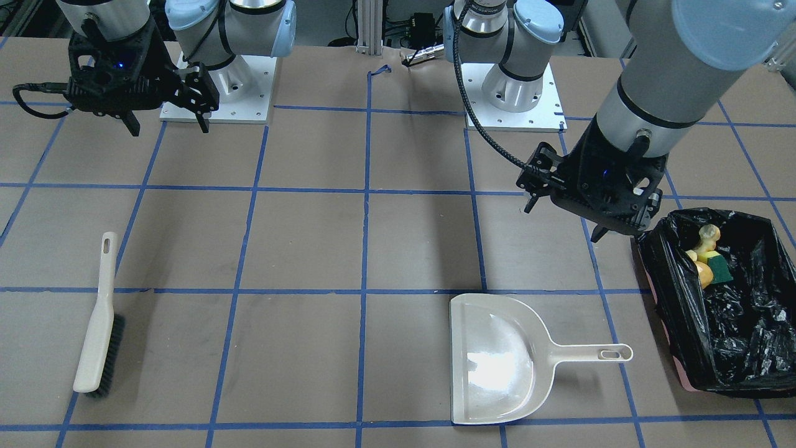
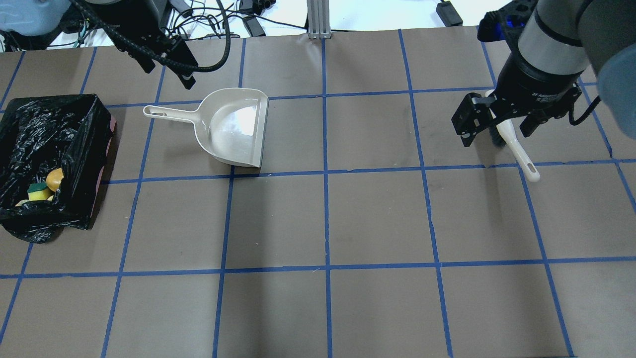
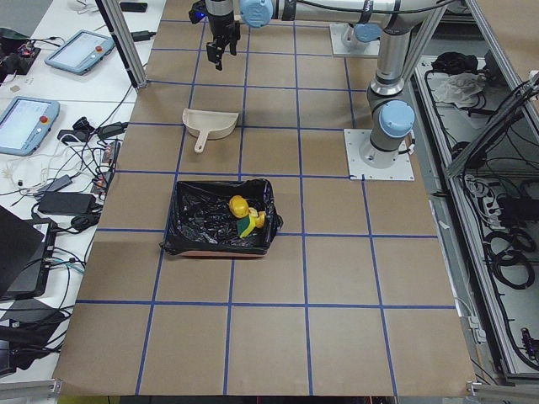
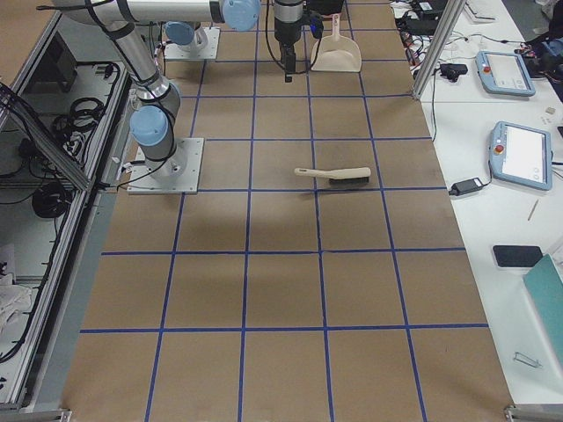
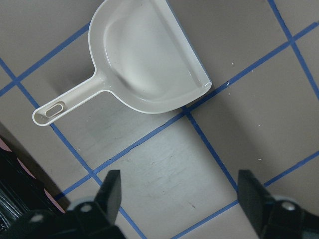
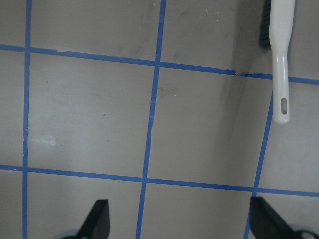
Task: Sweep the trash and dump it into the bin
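Showing the trash [image 1: 701, 272] lying heaped in the upper left corner of the black-lined bin [image 1: 678, 311], at the right edge of the front-facing frame. Showing the left gripper [image 1: 563, 221] hanging just up and left of the bin, fingers spread wide, gripping nothing. Showing the right gripper [image 1: 169, 127] hovering at upper left, fingers likewise wide and empty. Showing the cream dustpan [image 1: 497, 361] lying at lower centre and the brush [image 1: 99, 323] at lower left, both resting on the table [image 1: 311, 249].
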{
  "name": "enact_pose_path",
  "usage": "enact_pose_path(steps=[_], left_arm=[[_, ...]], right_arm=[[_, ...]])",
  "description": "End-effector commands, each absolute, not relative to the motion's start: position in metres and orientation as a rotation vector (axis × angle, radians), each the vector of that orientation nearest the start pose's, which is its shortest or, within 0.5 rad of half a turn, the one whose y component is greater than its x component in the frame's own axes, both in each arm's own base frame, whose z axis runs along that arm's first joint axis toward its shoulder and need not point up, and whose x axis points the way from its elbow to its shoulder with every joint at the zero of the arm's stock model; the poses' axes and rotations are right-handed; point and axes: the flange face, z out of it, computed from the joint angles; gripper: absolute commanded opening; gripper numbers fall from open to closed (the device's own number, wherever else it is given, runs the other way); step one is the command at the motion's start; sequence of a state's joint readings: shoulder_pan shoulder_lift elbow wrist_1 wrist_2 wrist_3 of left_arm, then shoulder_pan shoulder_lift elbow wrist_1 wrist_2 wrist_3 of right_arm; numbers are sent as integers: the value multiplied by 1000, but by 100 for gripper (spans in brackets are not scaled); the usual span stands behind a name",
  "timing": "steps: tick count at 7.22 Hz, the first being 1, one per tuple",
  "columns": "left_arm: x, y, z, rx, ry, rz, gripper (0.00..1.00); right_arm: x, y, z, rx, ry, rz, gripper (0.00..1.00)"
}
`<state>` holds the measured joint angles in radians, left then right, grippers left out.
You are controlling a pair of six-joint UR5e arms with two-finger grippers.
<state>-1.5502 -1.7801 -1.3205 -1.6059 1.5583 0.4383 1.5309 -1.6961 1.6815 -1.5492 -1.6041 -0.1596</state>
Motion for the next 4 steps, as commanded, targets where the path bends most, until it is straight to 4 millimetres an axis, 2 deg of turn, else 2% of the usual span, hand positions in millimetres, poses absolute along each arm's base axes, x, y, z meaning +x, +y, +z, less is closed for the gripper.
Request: enact_pose_path(steps=[1, 3, 4], left_arm=[[-132, -575, 498, 318, 3137, -14, 100], [-132, -562, 498, 21, 3154, 0, 100], [-132, -558, 494, -26, 3166, 17, 100]], right_arm=[[112, -438, 498, -194, 3172, -18, 100], [112, -436, 500, -195, 3178, -20, 100], [112, -436, 501, -195, 3177, -25, 100]])
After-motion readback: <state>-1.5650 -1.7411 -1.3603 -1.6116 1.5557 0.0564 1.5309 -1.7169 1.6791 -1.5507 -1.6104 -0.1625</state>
